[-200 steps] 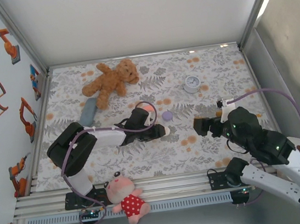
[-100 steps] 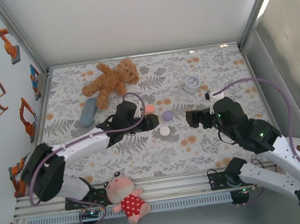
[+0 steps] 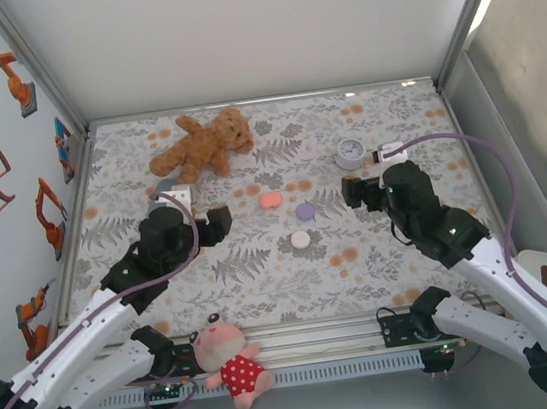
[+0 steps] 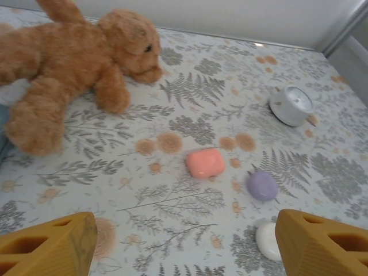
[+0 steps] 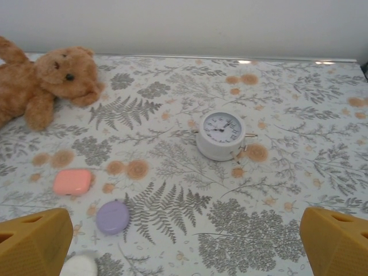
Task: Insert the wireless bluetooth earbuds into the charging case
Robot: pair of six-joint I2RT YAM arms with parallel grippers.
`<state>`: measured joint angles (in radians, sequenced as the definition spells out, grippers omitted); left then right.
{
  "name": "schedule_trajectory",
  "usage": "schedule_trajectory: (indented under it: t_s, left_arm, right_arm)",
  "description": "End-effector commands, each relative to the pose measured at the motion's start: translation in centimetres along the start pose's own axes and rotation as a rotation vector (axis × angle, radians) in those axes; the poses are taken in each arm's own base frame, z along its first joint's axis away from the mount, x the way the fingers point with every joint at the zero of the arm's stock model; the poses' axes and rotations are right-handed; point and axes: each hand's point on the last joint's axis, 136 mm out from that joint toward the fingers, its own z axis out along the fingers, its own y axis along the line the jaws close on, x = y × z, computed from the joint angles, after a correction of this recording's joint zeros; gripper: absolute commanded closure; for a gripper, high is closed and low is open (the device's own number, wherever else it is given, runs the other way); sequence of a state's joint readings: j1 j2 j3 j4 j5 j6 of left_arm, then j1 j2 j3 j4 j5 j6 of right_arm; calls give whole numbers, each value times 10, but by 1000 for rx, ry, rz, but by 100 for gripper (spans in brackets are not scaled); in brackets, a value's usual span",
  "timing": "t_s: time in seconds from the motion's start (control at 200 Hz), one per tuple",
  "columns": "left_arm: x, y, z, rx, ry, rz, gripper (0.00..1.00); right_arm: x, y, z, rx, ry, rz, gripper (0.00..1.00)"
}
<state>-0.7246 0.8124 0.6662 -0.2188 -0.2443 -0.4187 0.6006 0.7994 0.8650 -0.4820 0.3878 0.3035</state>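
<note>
Grey fern-print cloth (image 4: 195,92) (pink case (image 4: 205,163), purple case (image 4: 262,185), brown teddy (image 4: 69,63))

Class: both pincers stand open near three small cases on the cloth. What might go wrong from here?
1. The pink case, purple case and white case lie close together; the left pincer, closing on one, may nudge a neighbour.
2. All look shut and rounded, so they could slip.
</note>
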Motion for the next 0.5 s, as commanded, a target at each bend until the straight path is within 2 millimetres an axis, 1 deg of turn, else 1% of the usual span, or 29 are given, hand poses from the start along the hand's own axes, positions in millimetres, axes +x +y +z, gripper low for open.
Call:
schedule_trajectory:
  t_s: [0.0,0.055,0.1,0.175,0.225,0.305,0.411,0.491]
  left_arm:
    - [8,39,-9,-181,-7,144,13]
    - [6,50,-12,-236,-27,180,8]
    - [4,60,-14,-284,-41,206,4]
    - [3,76,-16,-358,-55,245,0]
    - [2,87,-17,-408,-64,248,4]
    - [2,103,-16,-457,-79,239,4]
    - [2,130,-17,-533,-97,177,4]
    - [3,152,-19,-611,-110,125,4]
  right_arm:
    - [-3,-23,14,87,-49,-14,0]
    - [2,-34,21,113,-56,-21,0]
    - [10,-45,29,141,-50,-22,0]
    - [22,-63,43,178,-47,-10,0]
    - [30,-72,52,188,-53,-7,0]
    - [40,-88,65,214,-73,14,0]
    - [55,-111,82,249,-89,54,0]
    - [64,-123,95,265,-106,69,0]
